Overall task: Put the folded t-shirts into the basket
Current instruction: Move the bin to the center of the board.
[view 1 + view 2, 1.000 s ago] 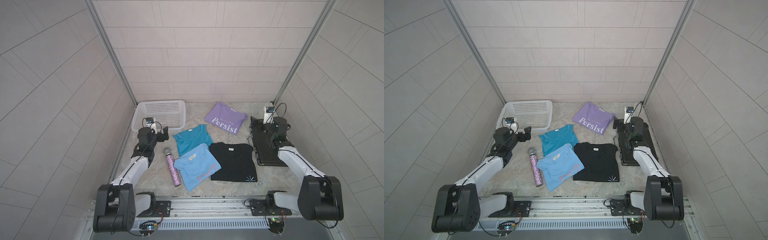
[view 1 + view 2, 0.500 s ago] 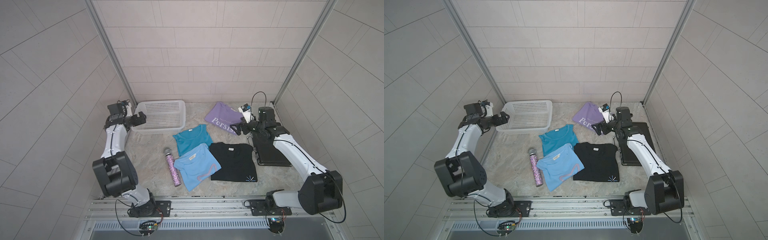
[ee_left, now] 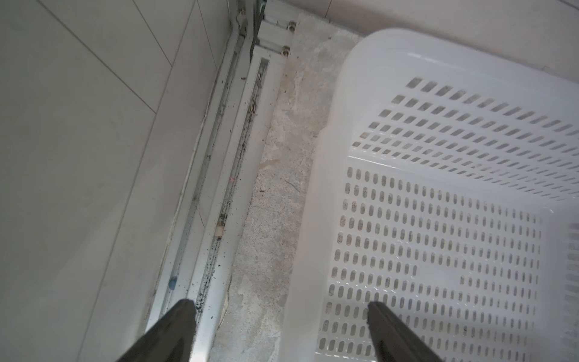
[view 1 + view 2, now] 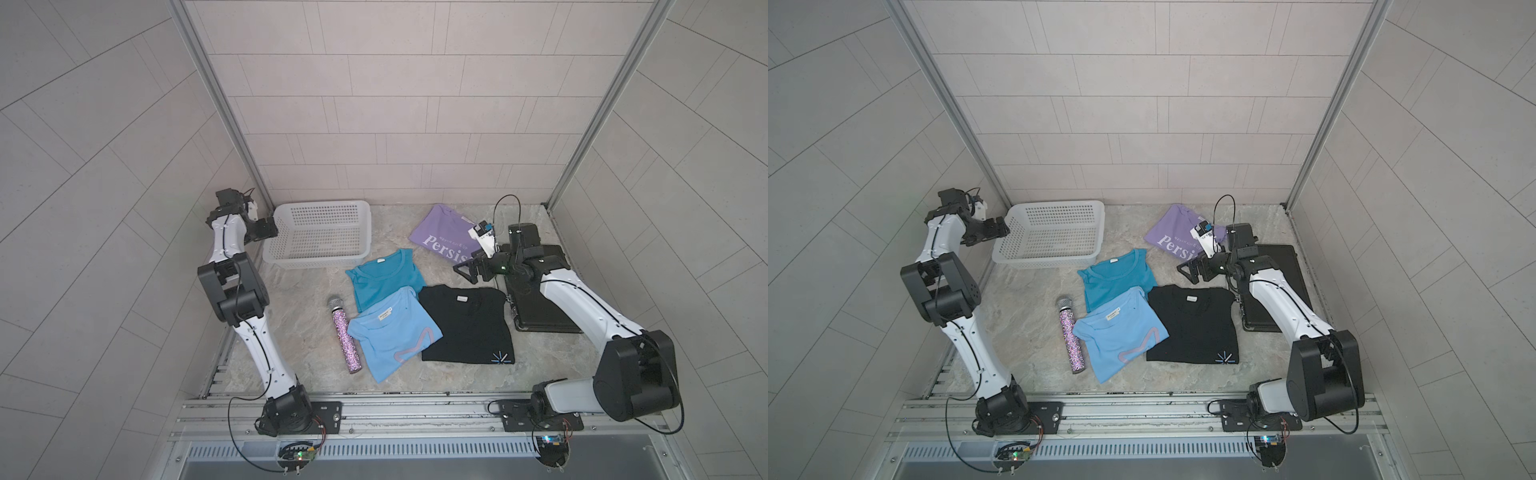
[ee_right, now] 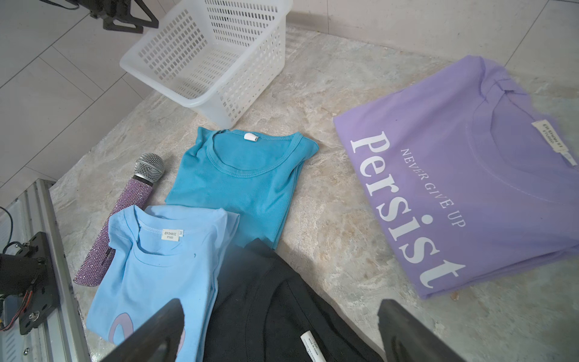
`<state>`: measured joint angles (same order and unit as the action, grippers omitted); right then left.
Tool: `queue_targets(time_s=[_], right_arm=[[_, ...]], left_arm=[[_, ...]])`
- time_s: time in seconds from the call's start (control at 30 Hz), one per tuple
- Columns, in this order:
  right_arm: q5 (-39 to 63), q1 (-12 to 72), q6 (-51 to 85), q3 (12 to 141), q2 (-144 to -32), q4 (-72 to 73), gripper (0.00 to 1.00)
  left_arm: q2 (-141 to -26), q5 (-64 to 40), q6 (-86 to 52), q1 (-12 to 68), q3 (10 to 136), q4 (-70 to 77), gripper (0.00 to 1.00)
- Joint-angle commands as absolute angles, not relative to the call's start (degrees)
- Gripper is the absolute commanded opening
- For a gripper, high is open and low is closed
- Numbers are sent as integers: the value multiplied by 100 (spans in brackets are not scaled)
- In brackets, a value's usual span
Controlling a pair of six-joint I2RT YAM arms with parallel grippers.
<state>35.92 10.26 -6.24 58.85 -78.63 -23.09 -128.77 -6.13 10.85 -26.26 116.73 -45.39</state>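
Nearest the arm bases, the light blue t-shirt (image 4: 395,336) with a pinkish squiggle lies folded on the stone-patterned table (image 4: 291,353). A glittery purple microphone (image 4: 345,336) lies just beside it on the robot's left. The black t-shirt (image 4: 465,328) with a small blue starburst touches it on the other side. Just behind them, the teal t-shirt (image 4: 384,278) lies flat, its near edge tucked under the light blue one. To the right, a flat black hard case (image 4: 532,316) rests on the table, partly hidden by the right arm. The right gripper (image 4: 467,272) hovers above the table between the black t-shirt and the lavender t-shirt (image 4: 440,232). Its fingers (image 5: 163,329) are spread wide and grasp nothing. The lavender t-shirt lies farther back, its white "Persist" lettering facing up. At the far left corner, the white perforated basket (image 4: 316,259) stands on the table near the back wall, well apart from the lavender t-shirt and just behind the teal one. All four folded t-shirts lie on the table outside it. The left gripper (image 4: 266,228) sits at the basket's left end. In the left wrist view, its fingers (image 3: 175,329) are parted, one outside the basket wall and one over the inside, not gripping the rim.
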Motion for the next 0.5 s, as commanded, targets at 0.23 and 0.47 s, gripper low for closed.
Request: queue_targets(time_s=[0.23, 0.47], right_arm=[[3847, 1046, -580, 5869, -7747, -2319, 100], [3920, 1046, -575, 5904, -7890, -2361, 100]], left_arm=[[-12440, -1032, -100, -1992, 10700, -4430, 61], [-12286, -945, -565, -1378, 10421, -3944, 56]])
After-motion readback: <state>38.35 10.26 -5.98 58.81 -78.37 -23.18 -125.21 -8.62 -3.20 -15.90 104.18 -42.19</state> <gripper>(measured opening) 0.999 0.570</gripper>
